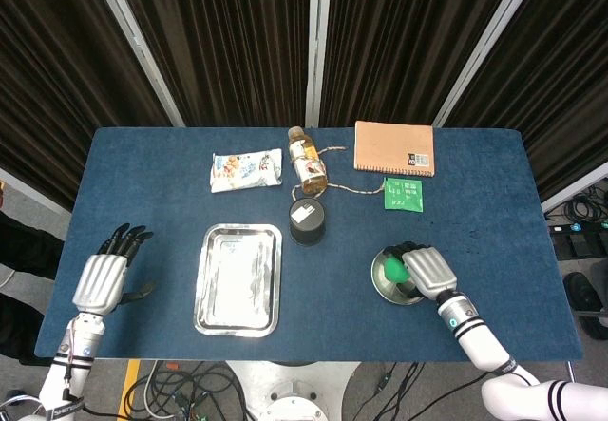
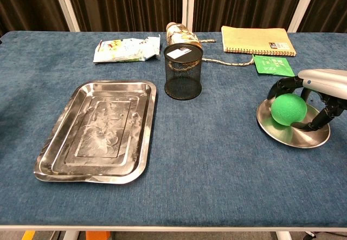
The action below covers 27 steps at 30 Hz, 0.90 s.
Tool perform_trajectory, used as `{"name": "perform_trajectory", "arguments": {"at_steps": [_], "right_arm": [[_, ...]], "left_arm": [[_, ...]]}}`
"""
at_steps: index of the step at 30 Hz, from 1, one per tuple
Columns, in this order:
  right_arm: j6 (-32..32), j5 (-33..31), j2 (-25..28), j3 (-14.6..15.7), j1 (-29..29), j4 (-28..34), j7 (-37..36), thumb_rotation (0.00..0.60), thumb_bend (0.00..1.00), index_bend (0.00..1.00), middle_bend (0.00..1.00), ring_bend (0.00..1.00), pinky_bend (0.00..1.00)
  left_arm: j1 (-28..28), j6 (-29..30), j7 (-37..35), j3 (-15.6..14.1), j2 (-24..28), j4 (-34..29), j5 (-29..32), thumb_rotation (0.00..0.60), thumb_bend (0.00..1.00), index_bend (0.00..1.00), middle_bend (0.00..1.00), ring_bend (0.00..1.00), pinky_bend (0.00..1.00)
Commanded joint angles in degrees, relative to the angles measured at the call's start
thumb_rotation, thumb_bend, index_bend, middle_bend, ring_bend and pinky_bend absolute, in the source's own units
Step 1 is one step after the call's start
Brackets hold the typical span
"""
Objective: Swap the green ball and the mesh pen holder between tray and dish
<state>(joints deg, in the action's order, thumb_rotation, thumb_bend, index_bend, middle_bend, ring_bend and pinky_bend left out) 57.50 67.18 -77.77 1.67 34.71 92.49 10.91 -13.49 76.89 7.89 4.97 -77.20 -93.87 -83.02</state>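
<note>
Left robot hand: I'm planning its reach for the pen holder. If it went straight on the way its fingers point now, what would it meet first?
Probably nothing: the left robot hand points up along bare table, left of the tray.

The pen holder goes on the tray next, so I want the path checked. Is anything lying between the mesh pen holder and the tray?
Nothing visible does. The mesh pen holder stands on the cloth just off the tray's far right corner, with only bare tablecloth between them. The tray holds nothing.
</note>
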Motion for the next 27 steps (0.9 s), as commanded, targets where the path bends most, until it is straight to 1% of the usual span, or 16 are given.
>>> {"name": "perform_trajectory", "arguments": {"at_steps": [1, 3, 6, 9, 12, 15, 18, 22, 25, 27], "right_arm": [[0.5, 2.1, 1.5, 0.1, -1.0, 1.4, -1.6, 0.6, 0.09, 0.04, 0.13, 0.02, 0.15], [1.4, 3.6, 2.4, 0.6, -1.9, 2.1, -2.4, 0.6, 0.07, 0.0, 0.09, 0.0, 0.11], [3.4, 5.8, 4.3, 0.7, -3.3, 4.0, -3.6, 0.6, 0.06, 0.0, 0.07, 0.0, 0.1], [7.4, 7.9, 7.5, 0.1, -5.3, 6.8, -5.1, 0.6, 0.06, 0.0, 0.06, 0.0, 0.09], [13.1, 9.7, 11.2, -0.9, -8.2, 9.0, -7.0, 0.6, 0.06, 0.0, 0.06, 0.0, 0.08], [18.8, 10.6, 14.9, -1.5, -11.9, 10.5, -9.5, 0.6, 0.06, 0.0, 0.07, 0.0, 0.06], [20.3, 10.0, 17.0, -1.2, -14.5, 10.3, -11.9, 0.6, 0.06, 0.0, 0.06, 0.0, 0.06], [20.9, 9.4, 17.3, -1.2, -16.8, 8.2, -15.6, 0.6, 0.06, 0.0, 0.05, 0.0, 0.04], [22.0, 9.8, 16.8, -1.8, -18.1, 6.6, -18.3, 0.6, 0.06, 0.0, 0.04, 0.0, 0.03], [22.3, 10.1, 16.7, -2.2, -18.6, 5.8, -19.2, 0.6, 0.06, 0.0, 0.04, 0.0, 0.02]], "left_arm": [[-0.8, -0.6, 0.1, 0.6, 0.4, -0.3, 0.2, 0.6, 0.16, 0.16, 0.11, 0.03, 0.21], [-1.4, -1.1, 0.1, 1.2, 0.7, -0.4, 0.5, 0.6, 0.16, 0.16, 0.11, 0.03, 0.21], [-2.8, -2.1, 0.0, 2.6, 1.1, -0.7, 1.3, 0.6, 0.16, 0.16, 0.11, 0.03, 0.21], [-5.1, -3.9, 0.0, 4.5, 1.7, -1.1, 1.9, 0.6, 0.16, 0.16, 0.11, 0.03, 0.21], [-8.9, -8.1, -0.2, 6.6, 1.3, -0.8, 3.4, 0.6, 0.16, 0.15, 0.11, 0.03, 0.21], [-14.4, -14.3, 0.3, 9.0, -0.6, 0.7, 5.4, 0.6, 0.16, 0.14, 0.11, 0.03, 0.21], [-19.6, -19.2, -0.3, 11.0, -3.3, 3.2, 6.8, 0.6, 0.16, 0.14, 0.11, 0.03, 0.21], [-25.8, -25.1, -2.1, 12.8, -7.0, 7.5, 7.8, 0.6, 0.16, 0.12, 0.1, 0.03, 0.21], [-29.8, -29.1, -3.0, 13.1, -9.6, 10.7, 8.7, 0.6, 0.16, 0.09, 0.08, 0.03, 0.21], [-31.6, -30.3, -3.1, 13.3, -11.0, 12.2, 9.2, 0.6, 0.16, 0.08, 0.07, 0.02, 0.2]]}}
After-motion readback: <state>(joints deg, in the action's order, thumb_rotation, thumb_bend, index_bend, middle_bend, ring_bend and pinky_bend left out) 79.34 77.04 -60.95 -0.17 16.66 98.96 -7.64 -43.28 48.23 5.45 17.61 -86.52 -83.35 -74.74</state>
